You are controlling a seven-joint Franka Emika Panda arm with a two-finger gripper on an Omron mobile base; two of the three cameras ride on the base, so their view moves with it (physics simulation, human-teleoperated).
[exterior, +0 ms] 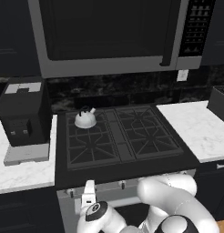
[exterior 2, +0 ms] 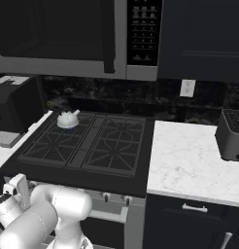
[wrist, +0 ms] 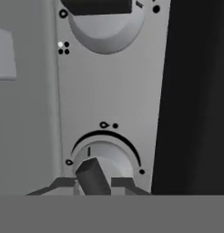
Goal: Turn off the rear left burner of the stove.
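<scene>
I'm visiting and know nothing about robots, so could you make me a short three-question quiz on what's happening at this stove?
1. True or false: a kettle sits on the rear left burner of the stove.
2. What hangs above the stove? A) microwave B) window C) shelf of plates
3. Fill in: close in front of the hand camera is a stove ____, with a second one further along the silver front panel.

Key: 1 true. 2 A. 3 knob; the gripper is down at the stove's front, at its left end.
</scene>
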